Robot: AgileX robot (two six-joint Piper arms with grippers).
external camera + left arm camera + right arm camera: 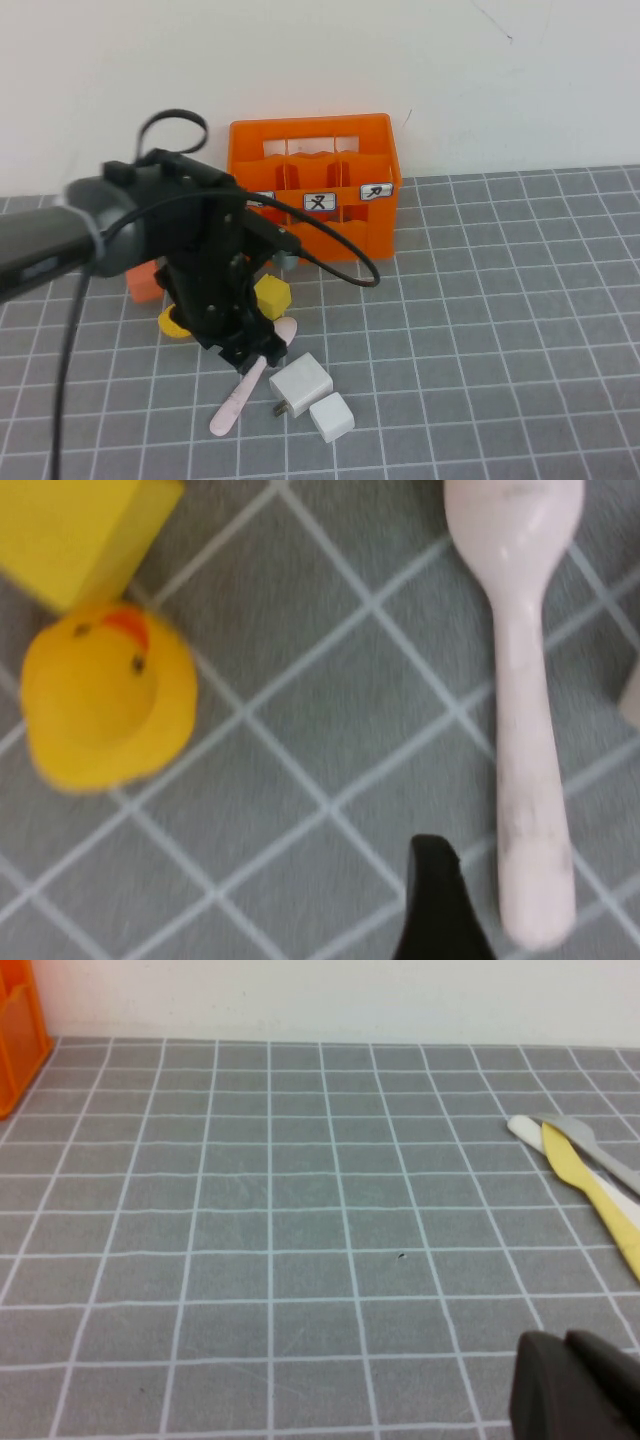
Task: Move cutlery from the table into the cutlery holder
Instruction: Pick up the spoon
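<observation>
— Where is the left gripper (262, 352)?
— Low over the spoon (243, 390) on the table (500, 330), near side of the orange crate (313, 185); it's partly open; whether it's closing can't be told.
— The right gripper?
— Unseen from above, opening unclear.

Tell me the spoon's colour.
Pale pink-white spoon, clearest in the left wrist view.

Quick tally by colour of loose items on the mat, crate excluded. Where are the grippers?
Pink-white: 1, spoon
Yellow: 2, block, rubber duck
White: 2, charger, small block
Orange: 1, cube
Total: 6

Left gripper is low over the spoon; right gripper is off to the side, over bare table.
</observation>
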